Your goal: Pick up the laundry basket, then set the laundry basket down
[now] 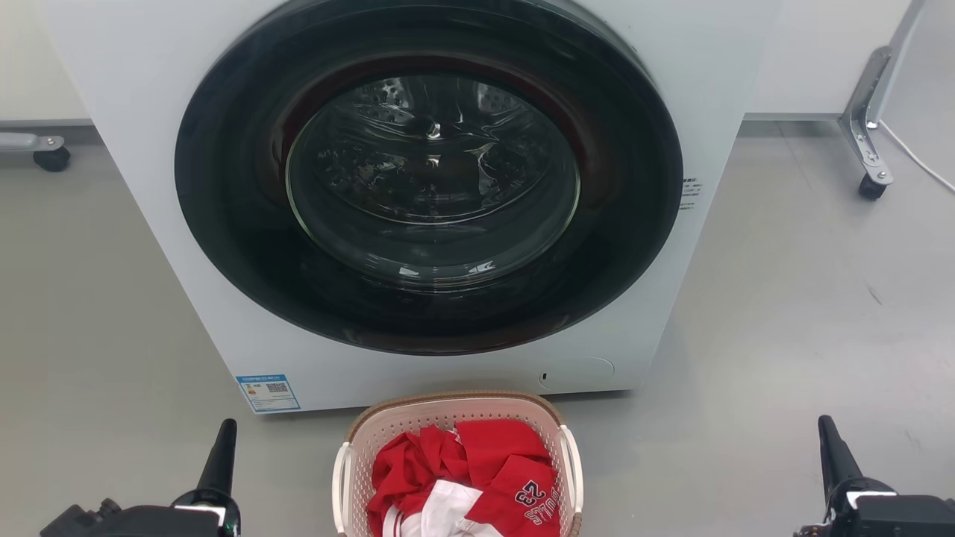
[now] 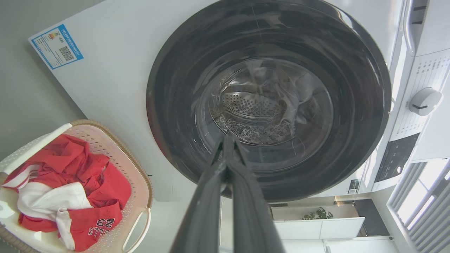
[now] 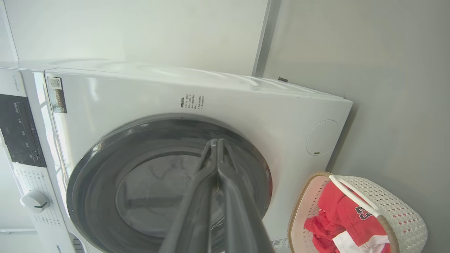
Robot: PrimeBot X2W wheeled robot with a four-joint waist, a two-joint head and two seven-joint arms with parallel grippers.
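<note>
The laundry basket (image 1: 448, 409) stands on the floor just in front of the washing machine, bottom centre of the head view, cream-white with a brown rim and white loop handles. Red and white clothes (image 1: 477, 477) lie in it. My left gripper (image 1: 225, 432) is shut and empty, well to the basket's left. My right gripper (image 1: 827, 429) is shut and empty, far to its right. The left wrist view has the basket (image 2: 140, 182) at lower left, with the left gripper (image 2: 226, 138) pointing at the door glass. In the right wrist view the basket (image 3: 404, 211) sits at lower right and the right gripper (image 3: 217, 141) points at the door.
The white washing machine (image 1: 149, 149) with its shut round dark door (image 1: 429, 171) rises close behind the basket. A metal frame leg on a caster (image 1: 869, 160) stands at the far right, another caster (image 1: 51, 158) at the far left. Grey floor (image 1: 783, 313) spreads on both sides.
</note>
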